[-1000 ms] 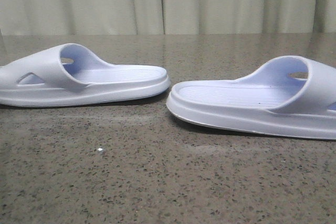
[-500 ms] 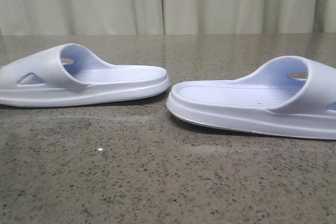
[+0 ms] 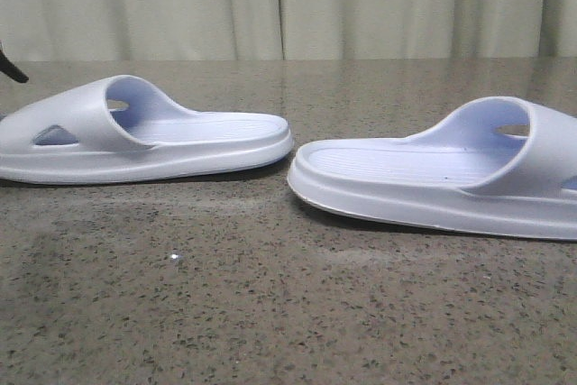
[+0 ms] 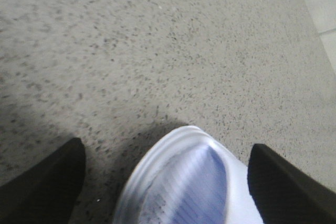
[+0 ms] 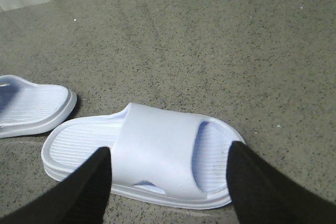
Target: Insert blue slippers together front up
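Observation:
Two pale blue slippers lie soles down on the table, heels toward each other. The left slipper (image 3: 135,137) has its strap at the far left; the right slipper (image 3: 433,178) has its strap at the far right. My left gripper (image 4: 165,149) is open, its dark fingers (image 4: 47,182) on either side of one rounded end of the left slipper (image 4: 184,182), apart from it. One finger tip (image 3: 11,68) shows at the front view's left edge. My right gripper (image 5: 170,148) is open above the strap of the right slipper (image 5: 157,156). The left slipper's heel (image 5: 31,108) lies beside it.
The slippers rest on a speckled grey-brown stone table (image 3: 270,313). A pale curtain (image 3: 288,2) hangs behind its far edge. In the left wrist view the table's edge and the pale curtain show at the upper right.
A dark fingertip of my left gripper has come into the front view at the left edge. The left slipper has shifted very slightly; the right slipper has not moved.

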